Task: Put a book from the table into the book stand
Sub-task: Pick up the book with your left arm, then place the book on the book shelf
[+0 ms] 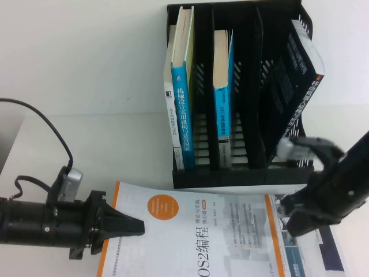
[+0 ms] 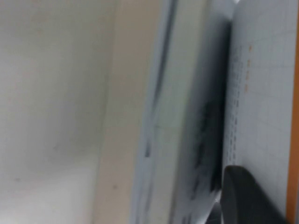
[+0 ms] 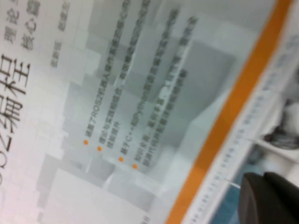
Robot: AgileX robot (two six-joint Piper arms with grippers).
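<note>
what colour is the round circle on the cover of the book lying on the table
Orange, on the book, clearest in the high view.

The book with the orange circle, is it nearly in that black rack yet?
Not yet. The book is raised at its left edge in front of the book stand, which already holds other books. In hand: the left gripper is at the book's left edge and the right gripper is over its right edge. Left: lifting it, standing it upright and sliding it into a slot.
</note>
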